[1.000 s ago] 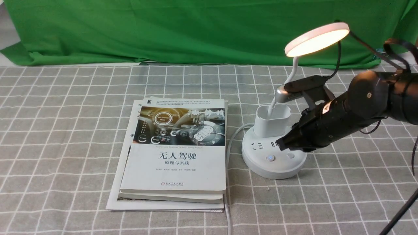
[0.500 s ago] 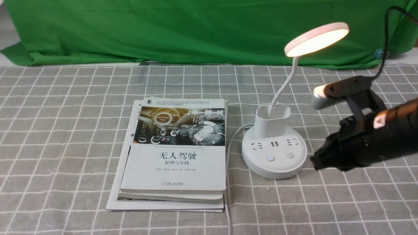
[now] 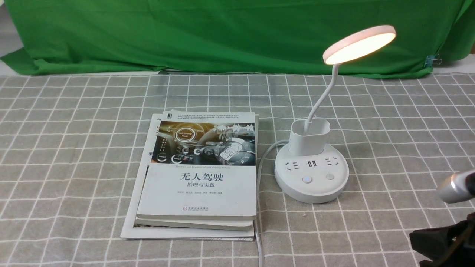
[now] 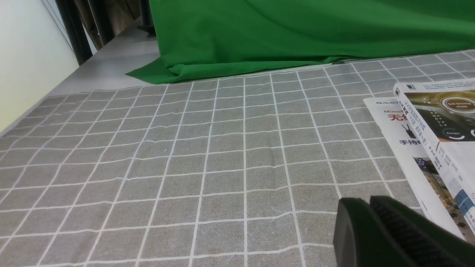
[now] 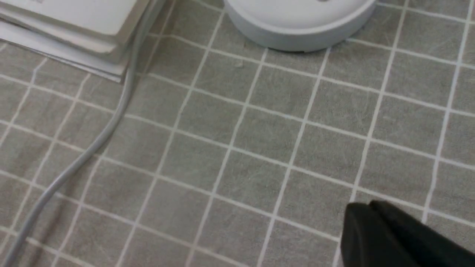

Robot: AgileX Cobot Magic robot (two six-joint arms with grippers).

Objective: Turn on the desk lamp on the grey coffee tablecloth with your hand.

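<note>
The lit desk lamp (image 3: 310, 142) stands well apart from the right hand (image 5: 365, 208) — pinched closed.

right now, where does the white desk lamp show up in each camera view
Front view: the white plastic desk lamp stands right of centre, head lit, beside the stack of white paperback books.
Left wrist view: not in it.
Right wrist view: only the rim of its round base shows.
Shared landmark: that stack of books, in all three views.
</note>
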